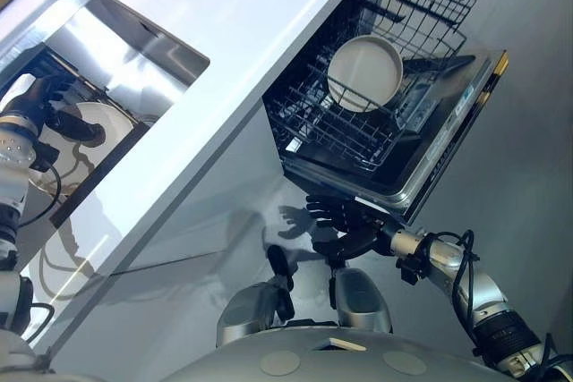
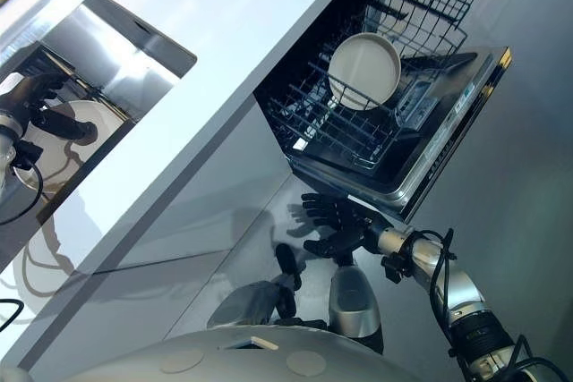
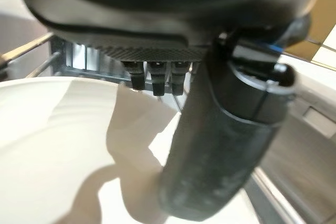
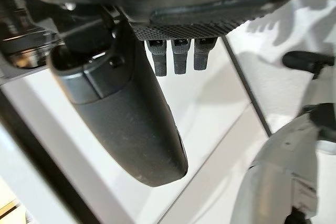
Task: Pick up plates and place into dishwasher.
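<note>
A white plate (image 1: 365,72) is already lying nearly flat in the lower rack (image 1: 336,127) of the open dishwasher (image 1: 439,154), at about one o'clock in the head views; it is rested on the wire tines, with its face turned up and left exposed to the wash. A second plate (image 1: 98,123) is seen lying flat in the sink (image 1: 134,51) at nine o'clock, under the white countertop (image 1: 233,60). The left hand (image 1: 49,109) is lowered into the sink over this plate. In its wrist view the thumb (image 3: 220,145) is laid across the plate's face while the fingers (image 3: 155,77) are pointed down past the far rim, which suggests a pinch being prepared; the plate is not clamped yet (the fingers are still spread). The right hand (image 1: 345,225) is held at five o'clock, just below the dishwasher's lowered door, with fingers spread and nothing in them. It is presumably parked there to receive or steady the next plate. The step in hand is judged to be the pick from the sink, with one plate placed so far.
</note>
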### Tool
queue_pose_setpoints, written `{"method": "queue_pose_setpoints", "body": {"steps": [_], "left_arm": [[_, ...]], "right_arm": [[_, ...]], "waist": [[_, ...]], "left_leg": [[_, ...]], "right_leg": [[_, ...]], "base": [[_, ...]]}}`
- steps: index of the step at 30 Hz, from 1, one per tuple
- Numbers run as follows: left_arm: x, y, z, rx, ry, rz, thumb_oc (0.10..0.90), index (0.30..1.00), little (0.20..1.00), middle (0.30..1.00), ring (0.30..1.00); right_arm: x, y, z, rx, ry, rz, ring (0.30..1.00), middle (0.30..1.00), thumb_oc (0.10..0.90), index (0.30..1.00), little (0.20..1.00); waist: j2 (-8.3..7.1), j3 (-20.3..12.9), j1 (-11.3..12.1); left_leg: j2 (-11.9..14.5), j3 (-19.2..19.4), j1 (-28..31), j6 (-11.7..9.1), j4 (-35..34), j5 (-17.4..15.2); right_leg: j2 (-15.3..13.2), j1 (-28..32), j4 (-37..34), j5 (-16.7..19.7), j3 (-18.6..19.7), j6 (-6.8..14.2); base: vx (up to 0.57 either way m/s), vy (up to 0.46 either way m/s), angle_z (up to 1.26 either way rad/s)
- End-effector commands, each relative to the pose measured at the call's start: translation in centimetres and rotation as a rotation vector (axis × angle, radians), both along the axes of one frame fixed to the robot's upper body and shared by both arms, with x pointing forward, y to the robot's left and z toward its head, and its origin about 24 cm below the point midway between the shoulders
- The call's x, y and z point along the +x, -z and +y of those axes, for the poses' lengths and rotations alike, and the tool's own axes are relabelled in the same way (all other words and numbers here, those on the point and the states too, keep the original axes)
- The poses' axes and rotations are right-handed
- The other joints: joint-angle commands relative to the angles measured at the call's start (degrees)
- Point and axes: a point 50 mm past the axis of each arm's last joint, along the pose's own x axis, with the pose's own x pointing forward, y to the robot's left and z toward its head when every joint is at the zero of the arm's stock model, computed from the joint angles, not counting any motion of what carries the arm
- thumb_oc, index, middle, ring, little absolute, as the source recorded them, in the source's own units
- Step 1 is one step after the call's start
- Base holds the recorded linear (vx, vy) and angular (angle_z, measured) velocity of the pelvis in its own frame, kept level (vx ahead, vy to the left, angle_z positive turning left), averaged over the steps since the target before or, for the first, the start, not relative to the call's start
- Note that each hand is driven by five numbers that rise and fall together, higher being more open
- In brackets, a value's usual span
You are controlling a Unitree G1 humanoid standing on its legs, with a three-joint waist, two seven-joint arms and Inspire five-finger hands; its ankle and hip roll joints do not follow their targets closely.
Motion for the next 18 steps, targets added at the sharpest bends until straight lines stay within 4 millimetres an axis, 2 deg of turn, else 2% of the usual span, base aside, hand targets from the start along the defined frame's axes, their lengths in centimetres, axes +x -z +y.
{"method": "queue_pose_setpoints", "body": {"steps": [1, 5, 11, 12, 13, 14, 15, 16, 18], "left_arm": [[-0.3, -4.6, 1.6, -0.012, -0.056, -0.061, 0.800, 0.900, 0.900, 0.900, 0.900], [-0.8, -3.3, 1.9, -0.071, -0.028, 0.063, 0.800, 0.900, 0.900, 0.900, 0.900], [-2.4, -0.8, 2.6, -0.124, -0.030, 0.273, 0.800, 0.900, 0.900, 0.900, 0.900], [-2.9, -0.3, 2.9, -0.119, -0.049, 0.323, 0.578, 0.709, 0.678, 0.709, 0.709], [-3.3, 0.0, 3.2, -0.120, -0.063, 0.354, 0.468, 0.615, 0.568, 0.615, 0.615], [-3.8, 0.5, 3.4, -0.135, -0.077, 0.373, 0.446, 0.596, 0.546, 0.596, 0.596], [-4.2, 0.6, 3.7, -0.131, -0.086, 0.393, 0.306, 0.476, 0.406, 0.476, 0.476], [-4.6, 0.8, 3.9, -0.124, -0.096, 0.411, 0.213, 0.396, 0.313, 0.396, 0.396], [-5.1, 1.0, 4.1, -0.130, -0.100, 0.424, 0.100, 0.300, 0.200, 0.300, 0.300]], "right_arm": [[1.9, -3.3, 2.1, 0.085, -0.071, -0.166, 0.900, 0.900, 0.800, 0.900, 0.900], [2.0, -3.6, 1.6, 0.079, -0.054, -0.183, 0.900, 0.900, 0.800, 0.900, 0.900], [1.7, -3.6, 1.0, 0.063, -0.035, -0.182, 0.900, 0.900, 0.800, 0.900, 0.900], [1.7, -3.6, 0.9, 0.059, -0.032, -0.176, 0.900, 0.900, 0.800, 0.900, 0.900], [1.6, -3.5, 0.9, 0.057, -0.031, -0.172, 0.900, 0.900, 0.800, 0.900, 0.900], [1.5, -3.4, 0.8, 0.053, -0.030, -0.168, 0.900, 0.900, 0.800, 0.900, 0.900], [1.4, -3.4, 0.7, 0.050, -0.030, -0.161, 0.900, 0.900, 0.800, 0.900, 0.900], [1.2, -3.3, 0.7, 0.048, -0.030, -0.155, 0.900, 0.900, 0.800, 0.900, 0.900], [1.1, -3.2, 0.7, 0.051, -0.030, -0.150, 0.900, 0.900, 0.800, 0.900, 0.900]], "waist": [[0.16, -0.6, -0.8], [0.48, 0.6, -0.8], [0.82, 0.6, -0.1], [0.86, 0.5, 0.0], [0.89, 0.4, 0.1], [0.92, 0.3, 0.3], [1.00, 0.1, 0.5], [1.11, -0.1, 0.6], [1.23, -0.4, 0.9]], "left_leg": [[-4.0, -1.0, -2.1, 0.4, 6.2, -9.6], [-4.0, -1.5, -2.8, 0.3, 6.4, -9.1], [-4.3, -2.3, -3.1, 0.2, 7.1, -9.0], [-4.4, -2.5, -2.9, 0.3, 7.1, -9.0], [-4.4, -2.7, -2.7, 0.2, 7.1, -9.0], [-4.5, -2.9, -2.4, 0.2, 7.0, -9.0], [-4.5, -3.1, -2.0, 0.3, 6.8, -9.0], [-4.5, -3.2, -1.6, 0.2, 6.6, -9.0], [-4.5, -3.5, -1.3, 0.2, 6.6, -9.0]], "right_leg": [[-1.9, -6.9, 2.4, 2.7, -1.2, 6.5], [-1.7, -7.0, 2.3, 2.6, -1.0, 6.4], [-1.9, -6.5, 1.6, 3.1, -1.7, 6.5], [-1.9, -6.2, 1.6, 3.1, -1.9, 6.6], [-2.0, -6.0, 1.5, 3.2, -2.1, 6.6], [-2.1, -5.8, 1.4, 3.2, -2.5, 6.6], [-2.1, -5.5, 1.4, 3.1, -2.7, 6.6], [-2.2, -5.1, 1.5, 3.0, -3.1, 6.7], [-2.3, -4.8, 1.6, 2.7, -3.7, 6.7]], "base": [[-0.05, 0.007, -0.04], [-0.05, -0.015, -0.02], [-0.01, -0.026, -0.01], [0.00, -0.032, 0.02], [0.00, -0.039, 0.03], [0.00, -0.048, 0.03], [0.00, -0.066, 0.01], [0.00, -0.068, 0.00], [-0.02, -0.069, 0.04]]}}
